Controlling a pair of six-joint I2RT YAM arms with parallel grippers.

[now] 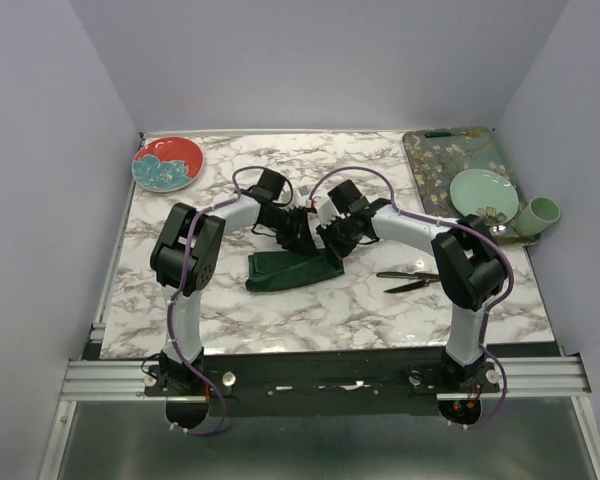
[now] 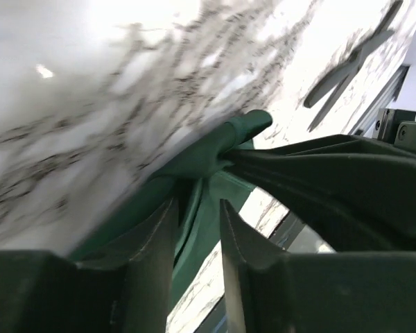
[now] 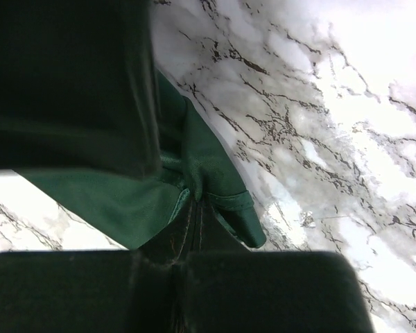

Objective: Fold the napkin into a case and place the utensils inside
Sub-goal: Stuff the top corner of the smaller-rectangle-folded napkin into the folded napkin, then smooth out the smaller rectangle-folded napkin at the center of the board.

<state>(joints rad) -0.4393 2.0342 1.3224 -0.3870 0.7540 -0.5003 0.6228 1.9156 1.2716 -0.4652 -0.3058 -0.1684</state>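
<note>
The dark green napkin (image 1: 292,271) lies bunched in a narrow strip at the table's middle. My right gripper (image 1: 332,247) is at its right end; in the right wrist view the gripper (image 3: 197,201) is shut on a fold of the napkin (image 3: 111,198), lifting it a little. My left gripper (image 1: 298,233) hovers right next to it over the cloth's back edge; in the left wrist view the gripper (image 2: 198,202) is open, with napkin cloth (image 2: 246,125) hanging in the gap. The two black utensils (image 1: 412,280) lie crossed to the right and also show in the left wrist view (image 2: 347,66).
A red floral plate (image 1: 167,163) sits at the back left. A teal floral tray (image 1: 450,150) at the back right holds a light green plate (image 1: 483,193). A light green cup (image 1: 538,214) stands at the tray's right edge.
</note>
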